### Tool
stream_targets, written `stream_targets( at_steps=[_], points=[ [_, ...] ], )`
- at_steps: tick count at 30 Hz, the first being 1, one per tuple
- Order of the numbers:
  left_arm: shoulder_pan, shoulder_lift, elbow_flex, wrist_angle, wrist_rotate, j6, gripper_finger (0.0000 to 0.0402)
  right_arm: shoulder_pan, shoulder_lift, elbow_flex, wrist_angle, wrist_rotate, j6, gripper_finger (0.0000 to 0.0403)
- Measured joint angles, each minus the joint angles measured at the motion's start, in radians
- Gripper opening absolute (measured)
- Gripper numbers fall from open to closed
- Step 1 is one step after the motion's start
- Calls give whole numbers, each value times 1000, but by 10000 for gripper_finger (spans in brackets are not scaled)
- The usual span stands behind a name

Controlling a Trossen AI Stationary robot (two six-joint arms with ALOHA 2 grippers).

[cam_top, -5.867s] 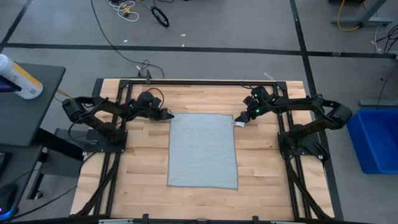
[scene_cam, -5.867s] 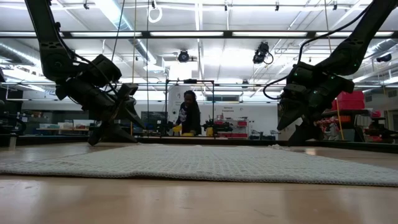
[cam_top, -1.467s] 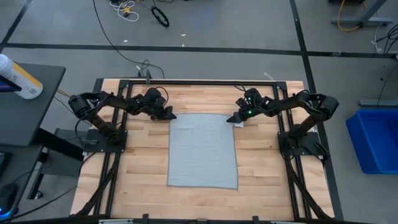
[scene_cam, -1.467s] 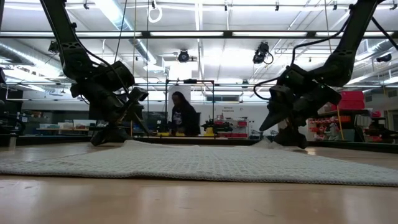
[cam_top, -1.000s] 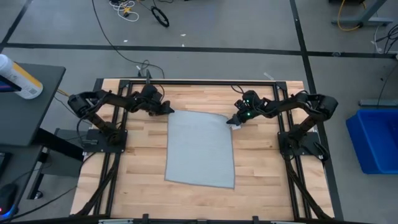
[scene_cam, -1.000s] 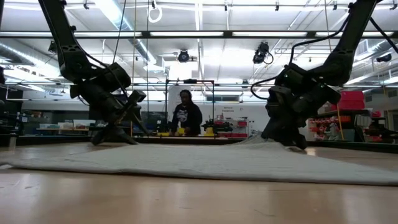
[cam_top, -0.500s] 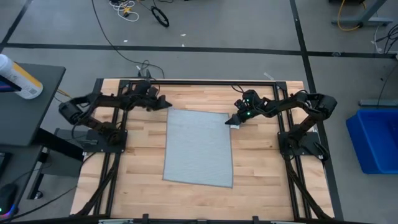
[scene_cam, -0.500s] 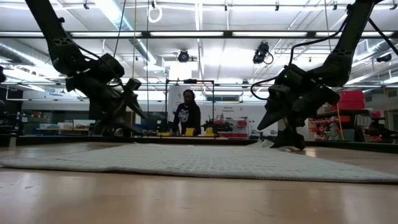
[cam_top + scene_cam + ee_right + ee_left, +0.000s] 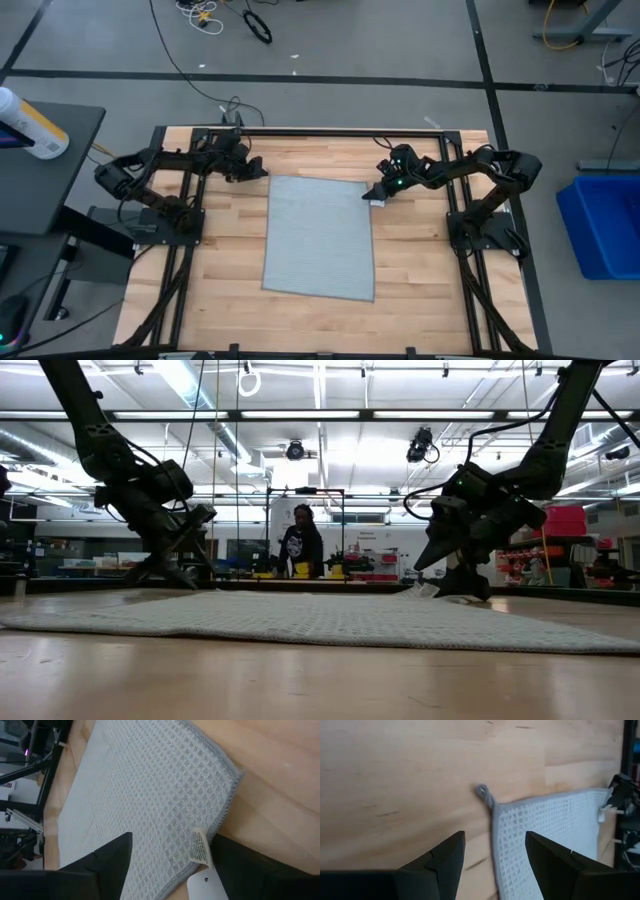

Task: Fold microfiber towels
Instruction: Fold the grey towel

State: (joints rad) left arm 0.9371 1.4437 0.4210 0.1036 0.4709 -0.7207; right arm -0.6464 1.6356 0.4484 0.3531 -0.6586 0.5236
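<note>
Wooden table (image 9: 220, 260): towel (image 9: 320, 237) lies flat, each far corner between spread fingers of left gripper (image 9: 492, 851) and right gripper (image 9: 172, 851), pinch likely next.

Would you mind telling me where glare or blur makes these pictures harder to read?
Low view: bright ceiling lights wash out the room behind, so both arms read as dark silhouettes and the bare table in front is soft. Left wrist view: the fingers are crisp, the towel weave blurred. High view: even light, no glare.
</note>
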Motion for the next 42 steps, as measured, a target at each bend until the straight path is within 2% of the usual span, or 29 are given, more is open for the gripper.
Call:
stream_targets(
  at_steps=[11, 20, 27, 37, 42],
  points=[
    [-32, 148, 9, 181, 49, -111, 218, 0, 1, -1, 8, -1, 1, 274],
    [-43, 158, 30, 161, 46, -110, 218, 0, 1, -1, 14, -1, 1, 286],
    [-49, 162, 38, 213, 39, -183, 218, 0, 1, -1, 15, -1, 0, 271],
    [-83, 197, 105, 163, 16, -180, 218, 0, 1, -1, 15, -1, 0, 282],
    [-98, 195, 109, 155, -14, -166, 218, 0, 1, -1, 15, -1, 0, 270]
  ],
)
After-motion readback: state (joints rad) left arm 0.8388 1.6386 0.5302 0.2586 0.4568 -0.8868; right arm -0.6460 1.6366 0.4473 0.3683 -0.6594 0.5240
